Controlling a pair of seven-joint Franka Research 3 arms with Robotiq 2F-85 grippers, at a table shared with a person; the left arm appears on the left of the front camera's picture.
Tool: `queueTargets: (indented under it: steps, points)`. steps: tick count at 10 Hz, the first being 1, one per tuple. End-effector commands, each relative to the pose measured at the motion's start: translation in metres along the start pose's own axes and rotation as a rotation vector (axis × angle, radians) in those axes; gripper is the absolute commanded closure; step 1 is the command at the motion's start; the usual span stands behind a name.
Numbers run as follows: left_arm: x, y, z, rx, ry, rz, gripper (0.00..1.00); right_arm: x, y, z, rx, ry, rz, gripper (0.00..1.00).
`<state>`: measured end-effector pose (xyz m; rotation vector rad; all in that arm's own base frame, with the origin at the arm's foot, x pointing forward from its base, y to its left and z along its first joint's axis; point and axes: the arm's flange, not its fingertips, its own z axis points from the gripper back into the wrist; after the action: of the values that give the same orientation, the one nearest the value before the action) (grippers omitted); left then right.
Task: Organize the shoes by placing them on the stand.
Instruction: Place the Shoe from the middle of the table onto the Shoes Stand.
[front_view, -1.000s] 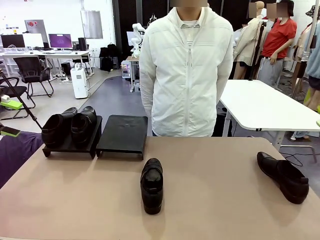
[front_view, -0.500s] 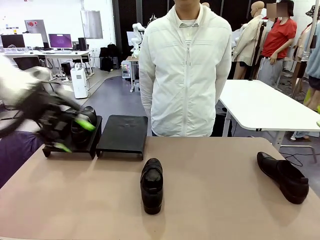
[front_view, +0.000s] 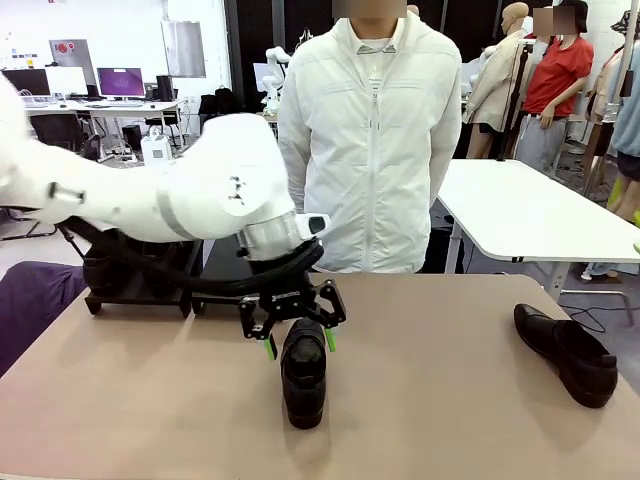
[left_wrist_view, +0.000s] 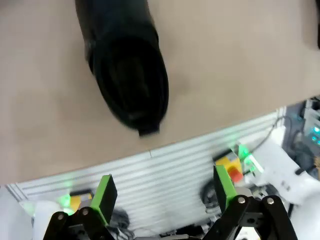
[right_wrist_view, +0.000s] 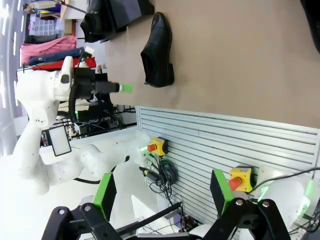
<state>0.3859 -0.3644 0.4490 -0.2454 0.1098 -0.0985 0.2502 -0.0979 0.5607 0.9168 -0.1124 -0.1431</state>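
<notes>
One black shoe (front_view: 303, 375) lies in the middle of the table, toe away from me. My left gripper (front_view: 298, 342) hangs open at its far end, a green pad on either side. In the left wrist view that shoe (left_wrist_view: 127, 65) lies beyond the open fingertips (left_wrist_view: 106, 192), not between them. Another shoe (front_view: 568, 352) rests at the right of the table. The stand (front_view: 135, 293) sits at the far left, largely hidden by my left arm, with dark shoes (front_view: 100, 264) on its left platform. My right gripper (right_wrist_view: 162, 192) is open and empty, off the table's near edge.
A person in a white jacket (front_view: 372, 140) stands at the far edge, hands out of sight. My left arm (front_view: 170, 195) spans the left half of the table. A second white table (front_view: 530, 215) stands behind on the right.
My left arm has swung in from the left, passing over the stand, and its open gripper now sits at the middle shoe. The shoes have not moved.
</notes>
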Motion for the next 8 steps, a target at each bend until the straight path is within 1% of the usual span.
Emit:
queueTargets:
  steps: [1,4,5,6,8]
  points:
    - [-0.016,0.01,0.009,-0.048,0.039,0.02,0.0,0.0,-0.001,0.0,0.018,-0.004,0.025,0.0]
    - [-0.016,0.01,0.009,-0.048,0.039,0.02,0.0,0.0,-0.001,0.0,0.018,-0.004,0.025,0.0]
    - [-0.004,0.0,0.004,-0.027,0.027,0.018,0.0,0.0,-0.001,0.0,0.018,-0.004,0.025,0.0]
    - [0.007,-0.01,-0.019,0.075,-0.035,0.064,0.0,0.0,-0.001,0.0,0.018,-0.004,0.025,0.0]
    - [0.021,-0.023,-0.04,0.102,-0.165,0.093,0.0,0.0,-0.001,0.0,0.018,-0.004,0.025,0.0]
